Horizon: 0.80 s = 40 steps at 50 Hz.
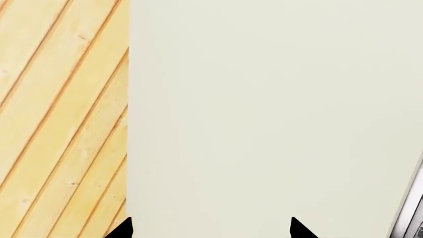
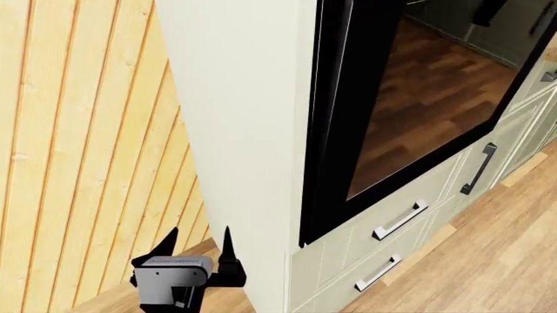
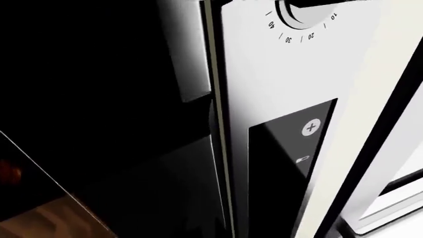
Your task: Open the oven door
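Hanging low beside the tall pale cabinet side (image 2: 235, 130), the left gripper (image 2: 198, 251) has its two black fingers spread apart and holds nothing. The oven door (image 2: 409, 98) sits slightly open, above the drawers (image 2: 383, 228). The right gripper cannot be seen.

Left gripper (image 2: 198, 251) low at cabinet side panel (image 2: 235, 130), jaws apart, tips right by panel's front corner. Wood wall (image 2: 78, 143) closes in behind; narrow gap between wall and panel. Oven door (image 2: 418, 98) tilted out from cabinet front, ajar. Open floor (image 2: 487, 261) before drawers (image 2: 383, 241); handles (image 2: 400, 220) stick out. Right wrist view: control panel (image 3: 278, 99) on the right, very close.
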Tool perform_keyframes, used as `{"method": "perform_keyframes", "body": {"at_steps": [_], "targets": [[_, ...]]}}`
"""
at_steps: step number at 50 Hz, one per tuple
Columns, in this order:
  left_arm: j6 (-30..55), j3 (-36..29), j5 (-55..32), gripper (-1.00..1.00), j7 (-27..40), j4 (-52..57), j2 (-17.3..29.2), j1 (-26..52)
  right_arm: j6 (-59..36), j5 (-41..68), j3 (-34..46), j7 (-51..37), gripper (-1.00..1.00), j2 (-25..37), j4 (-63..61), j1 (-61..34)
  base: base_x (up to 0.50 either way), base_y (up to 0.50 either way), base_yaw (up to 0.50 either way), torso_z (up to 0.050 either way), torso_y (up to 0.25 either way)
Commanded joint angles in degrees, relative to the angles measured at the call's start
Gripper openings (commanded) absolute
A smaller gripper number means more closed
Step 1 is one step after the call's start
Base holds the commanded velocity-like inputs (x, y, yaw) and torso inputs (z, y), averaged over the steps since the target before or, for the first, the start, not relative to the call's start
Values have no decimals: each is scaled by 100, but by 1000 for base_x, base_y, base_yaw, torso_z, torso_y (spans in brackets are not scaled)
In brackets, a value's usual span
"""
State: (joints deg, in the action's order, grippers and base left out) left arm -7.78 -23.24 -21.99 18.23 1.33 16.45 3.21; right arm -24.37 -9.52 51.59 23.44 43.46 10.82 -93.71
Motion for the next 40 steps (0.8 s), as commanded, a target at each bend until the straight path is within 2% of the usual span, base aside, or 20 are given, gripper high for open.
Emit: {"method": "perform_keyframes", "body": {"at_steps": [1,25,40], "targets": [[-13,-40,-28,100,-23,27,10,0,-286,-107,-452,-383,-100,307,-1088,-4,0,0,3,0,0],[2,-117,-74,100,-65,124,91,-32,-870,628,-1592,-1240,-100,1267,-3116,1097,0,1,3,1,5],[-9,-170,-117,100,-97,191,129,-86,-966,1435,-2826,-2739,-100,2141,-4350,2951,0,3,2,1,5]]}}
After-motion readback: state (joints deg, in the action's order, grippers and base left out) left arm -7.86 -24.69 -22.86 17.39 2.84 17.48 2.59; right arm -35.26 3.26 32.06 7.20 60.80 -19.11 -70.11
